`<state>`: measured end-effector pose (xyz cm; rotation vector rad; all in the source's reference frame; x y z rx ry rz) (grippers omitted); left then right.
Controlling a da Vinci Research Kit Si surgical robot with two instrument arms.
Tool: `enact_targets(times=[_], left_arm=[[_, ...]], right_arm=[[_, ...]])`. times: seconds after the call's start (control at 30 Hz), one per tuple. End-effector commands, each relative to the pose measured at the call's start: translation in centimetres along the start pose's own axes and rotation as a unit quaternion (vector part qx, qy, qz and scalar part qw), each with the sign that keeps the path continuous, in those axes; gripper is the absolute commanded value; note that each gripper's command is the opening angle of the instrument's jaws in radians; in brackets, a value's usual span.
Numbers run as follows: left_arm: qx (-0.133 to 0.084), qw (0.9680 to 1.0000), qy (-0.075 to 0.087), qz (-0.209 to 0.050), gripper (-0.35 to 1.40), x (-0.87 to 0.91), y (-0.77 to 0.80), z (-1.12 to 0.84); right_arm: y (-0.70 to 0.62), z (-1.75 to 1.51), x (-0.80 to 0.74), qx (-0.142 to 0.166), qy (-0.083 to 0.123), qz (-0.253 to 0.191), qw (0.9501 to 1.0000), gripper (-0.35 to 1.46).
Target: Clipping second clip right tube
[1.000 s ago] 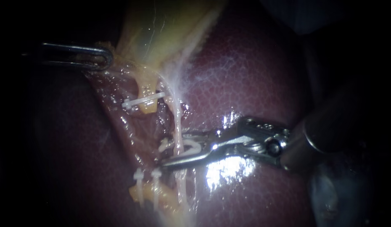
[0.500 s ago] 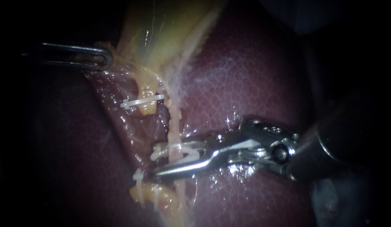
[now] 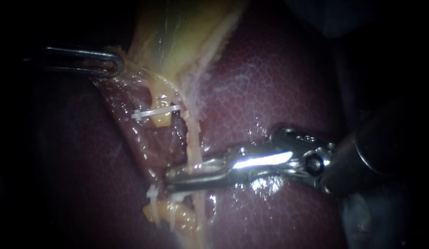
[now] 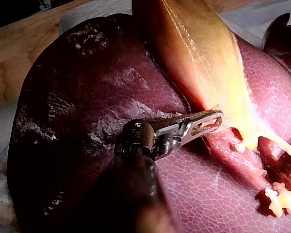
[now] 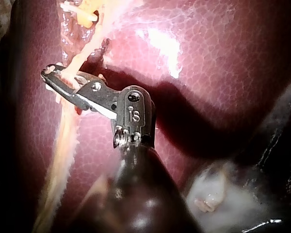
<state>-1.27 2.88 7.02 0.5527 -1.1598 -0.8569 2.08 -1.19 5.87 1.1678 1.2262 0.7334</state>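
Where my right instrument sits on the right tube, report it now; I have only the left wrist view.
Observer: In the endoscope view, the right instrument has its jaws shut on the right tube, crossing it sideways.
Operator: Give me the jaw tips.
Observer: In the right wrist view, the tips reach past the tube's far side, so the tube lies well inside the jaws.
Operator: Now report any clip toward the gallbladder.
Observer: In the endoscope view, a white clip sits on the left tube stub. It is apart from the jaws, on the gallbladder side.
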Motion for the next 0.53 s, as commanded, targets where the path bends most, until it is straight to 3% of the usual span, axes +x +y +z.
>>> enact_targets(times=[0.03,0.53], left_arm=[[0.000,1.0000,0.000,0.000,-0.35,0.00,0.00,0.00],[0.000,1.0000,0.000,0.000,-0.35,0.00,0.00,0.00]], right_arm=[[0.00,0.01,0.01,0.000,0.000,0.001,1.0000,-0.35],[0.03,0.01,0.02,-0.001,0.001,0.003,1.0000,-0.35]])
